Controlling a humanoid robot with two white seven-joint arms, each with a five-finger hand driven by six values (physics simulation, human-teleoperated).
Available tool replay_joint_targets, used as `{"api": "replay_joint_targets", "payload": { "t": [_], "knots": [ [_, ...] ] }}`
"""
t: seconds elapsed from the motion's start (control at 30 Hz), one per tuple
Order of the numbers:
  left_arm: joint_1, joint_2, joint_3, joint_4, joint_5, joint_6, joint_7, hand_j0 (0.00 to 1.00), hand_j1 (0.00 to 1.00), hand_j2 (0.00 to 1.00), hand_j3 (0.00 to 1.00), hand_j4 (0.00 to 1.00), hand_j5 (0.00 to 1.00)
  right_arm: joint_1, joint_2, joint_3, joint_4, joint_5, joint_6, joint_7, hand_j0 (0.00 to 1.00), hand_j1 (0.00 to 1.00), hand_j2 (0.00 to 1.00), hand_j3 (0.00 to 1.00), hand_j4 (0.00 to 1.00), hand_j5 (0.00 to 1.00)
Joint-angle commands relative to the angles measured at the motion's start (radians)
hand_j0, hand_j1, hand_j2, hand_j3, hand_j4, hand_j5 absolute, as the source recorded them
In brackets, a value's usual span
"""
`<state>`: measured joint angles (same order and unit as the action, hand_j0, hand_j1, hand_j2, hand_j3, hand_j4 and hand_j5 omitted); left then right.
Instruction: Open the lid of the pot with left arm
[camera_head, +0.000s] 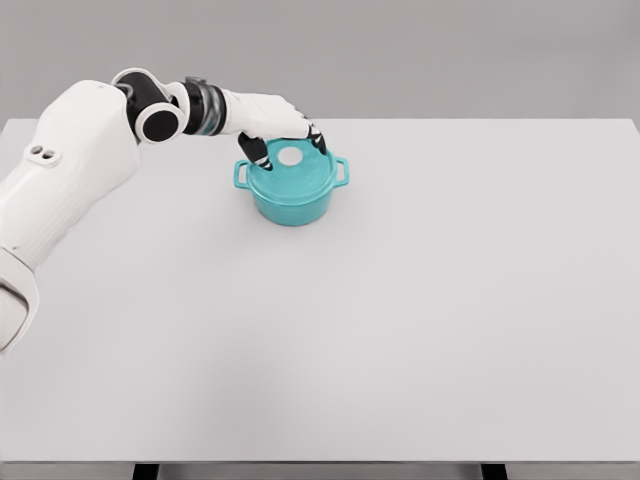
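I see the white table (400, 300), teal pot (292, 195) sitting far-left of centre, lid (300, 172) on. Left hand (285, 135) hovers over the lid, fingers (262, 155) spread downward, holding nothing. I'd centre on the pale knob (290, 155), close firmly, then lift straight up.

One teal pot (291, 195), one lid (293, 172), one table (400, 300), one arm (80, 160).

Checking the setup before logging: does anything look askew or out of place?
Nothing stands out. The teal pot stands upright on the table, lid seated level, with the left hand arched over its white knob.
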<state>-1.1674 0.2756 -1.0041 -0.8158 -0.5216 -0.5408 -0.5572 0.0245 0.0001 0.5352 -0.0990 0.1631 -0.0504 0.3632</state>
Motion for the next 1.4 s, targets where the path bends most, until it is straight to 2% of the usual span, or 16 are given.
{"api": "replay_joint_targets", "payload": {
  "t": [0.0, 0.23, 0.3, 0.5, 0.63, 0.77, 1.0, 1.17, 1.27, 1.37],
  "knots": [
    [0.000, -0.003, 0.001, 0.000, 0.003, 0.001, 0.000, 0.80, 0.80, 0.80, 0.80, 0.80, 0.80, 0.000, 0.000, 0.000, 0.002, 0.000, 0.000, 0.000, 1.00, 1.00, 1.00, 1.00, 1.00, 1.00],
    [0.006, -0.004, 0.001, 0.000, 0.003, 0.001, 0.000, 0.78, 0.78, 0.78, 0.78, 0.78, 0.78, 0.000, 0.000, 0.000, -0.001, 0.000, 0.000, 0.000, 1.00, 1.00, 1.00, 1.00, 1.00, 1.00],
    [0.008, -0.004, 0.001, 0.000, 0.003, 0.001, 0.000, 0.74, 0.74, 0.74, 0.74, 0.74, 0.74, 0.000, 0.000, 0.000, -0.001, 0.000, 0.000, 0.000, 1.00, 1.00, 1.00, 1.00, 1.00, 1.00],
    [0.008, -0.001, 0.001, 0.000, 0.003, 0.002, 0.000, 0.72, 0.72, 0.72, 0.72, 0.72, 0.72, 0.000, 0.000, 0.000, -0.001, 0.000, 0.000, 0.000, 1.00, 1.00, 1.00, 1.00, 1.00, 1.00],
    [0.008, 0.002, 0.001, 0.000, 0.003, -0.001, -0.001, 0.56, 0.56, 0.56, 0.56, 0.56, 0.56, 0.000, 0.000, 0.000, 0.002, 0.000, 0.000, 0.000, 1.00, 1.00, 1.00, 1.00, 1.00, 1.00],
    [0.008, 0.010, 0.001, -0.002, 0.003, -0.005, -0.001, 0.48, 0.48, 0.48, 0.48, 0.48, 0.48, 0.000, 0.000, 0.000, 0.002, 0.000, 0.000, 0.000, 1.00, 1.00, 1.00, 1.00, 1.00, 1.00],
    [0.003, 0.040, 0.001, -0.011, 0.005, -0.008, -0.003, 0.44, 0.44, 0.44, 0.44, 0.44, 0.44, 0.000, 0.000, 0.000, -0.001, 0.000, 0.000, 0.000, 1.00, 1.00, 1.00, 1.00, 1.00, 1.00],
    [-0.023, 0.151, 0.002, -0.026, 0.008, -0.042, -0.003, 0.44, 0.44, 0.44, 0.44, 0.44, 0.44, 0.000, 0.000, 0.000, -0.001, 0.000, 0.000, 0.000, 1.00, 1.00, 1.00, 1.00, 1.00, 1.00],
    [-0.025, 0.310, 0.002, -0.124, 0.009, -0.047, -0.003, 0.44, 0.44, 0.44, 0.44, 0.44, 0.44, 0.000, 0.000, 0.000, 0.002, 0.000, 0.000, 0.000, 1.00, 1.00, 1.00, 1.00, 1.00, 1.00],
    [-0.014, 0.384, 0.001, -0.125, 0.003, -0.054, -0.006, 0.45, 0.45, 0.45, 0.45, 0.45, 0.45, 0.000, 0.000, 0.000, -0.001, 0.000, 0.000, 0.000, 1.00, 1.00, 1.00, 1.00, 1.00, 1.00]
  ]
}}
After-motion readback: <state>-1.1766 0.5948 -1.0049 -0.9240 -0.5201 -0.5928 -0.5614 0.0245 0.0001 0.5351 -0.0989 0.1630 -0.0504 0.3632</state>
